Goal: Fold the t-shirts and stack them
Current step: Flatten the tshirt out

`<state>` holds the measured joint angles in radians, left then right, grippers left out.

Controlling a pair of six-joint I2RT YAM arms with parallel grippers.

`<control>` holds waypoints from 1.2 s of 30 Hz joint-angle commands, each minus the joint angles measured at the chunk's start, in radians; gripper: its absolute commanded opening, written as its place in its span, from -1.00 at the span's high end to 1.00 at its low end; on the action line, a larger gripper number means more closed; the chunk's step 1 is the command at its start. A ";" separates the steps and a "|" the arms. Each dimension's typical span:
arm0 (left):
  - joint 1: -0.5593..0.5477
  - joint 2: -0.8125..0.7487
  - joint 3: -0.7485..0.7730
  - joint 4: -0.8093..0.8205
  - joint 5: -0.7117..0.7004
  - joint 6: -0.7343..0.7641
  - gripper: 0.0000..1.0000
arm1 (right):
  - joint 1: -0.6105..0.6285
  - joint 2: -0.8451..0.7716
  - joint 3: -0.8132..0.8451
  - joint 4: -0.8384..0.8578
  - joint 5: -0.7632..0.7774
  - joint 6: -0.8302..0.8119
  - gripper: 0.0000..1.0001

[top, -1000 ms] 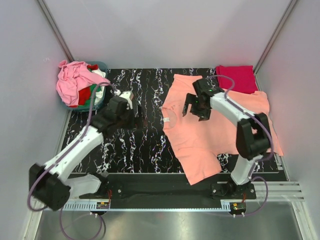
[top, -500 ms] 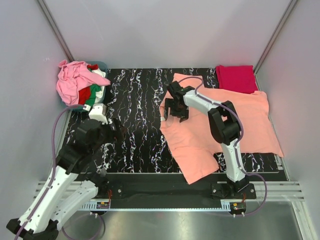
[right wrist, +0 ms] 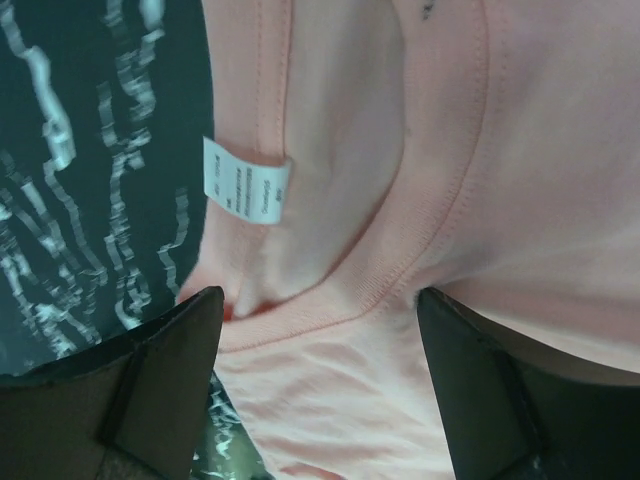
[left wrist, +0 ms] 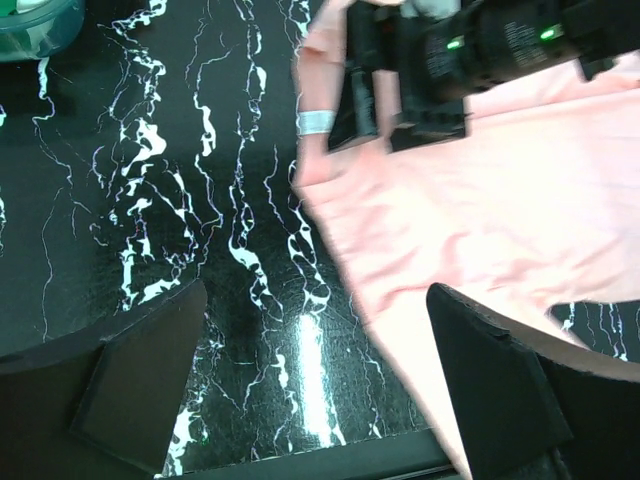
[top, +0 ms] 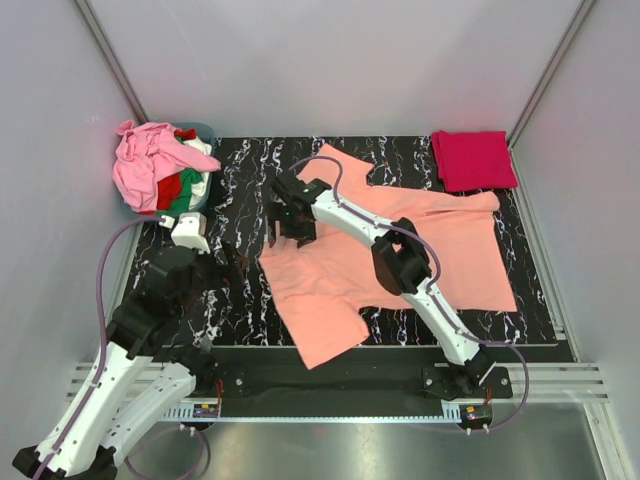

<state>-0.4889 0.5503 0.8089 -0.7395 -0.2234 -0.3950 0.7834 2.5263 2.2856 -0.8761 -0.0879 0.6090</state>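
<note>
right gripper (right wrist: 320,335) is dragging the salmon shirt (right wrist: 480,150) to the left by its collar area, with the white label (right wrist: 245,180) just ahead of the fingers. the shirt is lying spread across the middle of the table (top: 240,170). left gripper (left wrist: 320,340) is hanging wide open over bare table beside the shirt's left edge. the crimson shirt (top: 473,158) is lying folded in the back right corner.

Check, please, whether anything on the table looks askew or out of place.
The salmon-orange t-shirt lies skewed across the table, one corner reaching past the near edge. The light pink t-shirt spills over the rim of the teal tub. The crimson-pink t-shirt sits neatly folded.
</note>
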 commanded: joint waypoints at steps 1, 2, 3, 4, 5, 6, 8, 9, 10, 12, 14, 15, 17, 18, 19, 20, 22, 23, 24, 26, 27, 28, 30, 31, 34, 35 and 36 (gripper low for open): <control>0.004 -0.012 0.003 0.049 -0.031 0.016 -0.98 | 0.056 0.089 0.098 -0.044 -0.114 0.038 -0.71; 0.004 -0.013 0.003 0.048 -0.033 0.015 -0.97 | 0.065 0.092 0.104 -0.043 -0.127 0.037 -0.70; 0.003 -0.015 0.003 0.048 -0.034 0.015 -0.98 | 0.069 0.089 0.104 -0.035 -0.139 0.034 -0.71; 0.004 -0.015 0.001 0.049 -0.034 0.015 -0.98 | 0.070 0.085 0.097 -0.029 -0.176 0.028 -0.71; 0.004 -0.016 0.003 0.049 -0.034 0.015 -0.97 | 0.074 0.063 0.092 -0.020 -0.193 0.017 -0.72; 0.004 -0.015 0.001 0.049 -0.037 0.013 -0.97 | 0.073 0.048 0.088 -0.024 -0.184 -0.003 -0.74; 0.004 -0.013 0.001 0.049 -0.039 0.013 -0.97 | 0.070 -0.021 0.074 -0.044 -0.145 -0.026 -0.82; 0.004 -0.009 0.001 0.049 -0.039 0.012 -0.97 | 0.059 -0.050 0.065 -0.047 -0.130 -0.053 -0.86; 0.004 -0.004 0.000 0.052 -0.039 0.010 -0.98 | 0.045 -0.079 0.042 -0.050 -0.106 -0.058 -0.89; 0.004 0.029 0.001 0.049 -0.039 0.012 -0.97 | -0.011 -0.174 0.008 -0.047 -0.101 -0.063 -0.92; 0.004 0.098 0.022 0.049 -0.039 0.008 -0.97 | -0.058 -0.274 -0.063 -0.041 -0.099 -0.067 -0.94; 0.004 0.127 0.033 0.052 -0.037 0.007 -0.97 | -0.088 -0.306 -0.093 -0.040 -0.098 -0.074 -0.93; 0.004 0.215 0.073 0.084 -0.010 0.007 -0.97 | -0.183 -0.397 -0.188 -0.035 -0.072 -0.086 -0.94; 0.003 0.247 0.087 0.121 0.002 0.004 -0.97 | -0.217 -0.421 -0.216 -0.040 -0.053 -0.100 -0.94; 0.004 0.281 0.101 0.146 0.013 0.004 -0.97 | -0.286 -0.441 -0.266 -0.043 -0.015 -0.106 -0.95; 0.004 0.357 0.114 0.176 0.022 0.005 -0.97 | -0.318 -0.469 -0.288 -0.047 0.002 -0.115 -0.95; 0.004 0.449 0.163 0.253 0.061 0.010 -0.97 | -0.407 -0.478 -0.330 -0.061 0.014 -0.135 -0.96; 0.004 0.556 0.185 0.281 0.105 0.013 -0.98 | -0.429 -0.471 -0.336 -0.064 0.010 -0.159 -0.96; 0.004 0.612 0.238 0.323 0.125 0.015 -0.98 | -0.450 -0.460 -0.337 -0.067 0.002 -0.172 -0.95; 0.007 0.782 0.298 0.359 0.162 0.015 -0.97 | -0.490 -0.407 -0.310 -0.081 0.005 -0.199 -0.96; 0.012 0.839 0.379 0.371 0.174 0.013 -0.98 | -0.501 -0.385 -0.292 -0.086 0.002 -0.206 -0.96; 0.024 0.899 0.419 0.373 0.189 0.013 -0.97 | -0.509 -0.359 -0.249 -0.093 0.001 -0.209 -0.96; 0.042 1.071 0.516 0.356 0.217 0.010 -0.98 | -0.524 -0.288 -0.207 -0.107 -0.016 -0.219 -0.95; 0.062 1.127 0.608 0.347 0.251 0.010 -0.97 | -0.527 -0.267 -0.168 -0.112 -0.018 -0.221 -0.95; 0.099 1.385 0.790 0.286 0.317 -0.005 -0.96 | -0.538 -0.174 -0.100 -0.126 -0.024 -0.210 -0.95; 0.107 1.430 0.827 0.272 0.338 -0.007 -0.95 | -0.541 -0.156 -0.086 -0.120 -0.023 -0.204 -0.95; 0.111 1.467 0.867 0.252 0.346 -0.010 -0.94 | -0.538 -0.138 -0.072 -0.118 -0.029 -0.199 -0.95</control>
<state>-0.4061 1.9240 1.5608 -0.4515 0.0330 -0.3939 0.2462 2.3604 2.1323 -0.9730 -0.0994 0.4213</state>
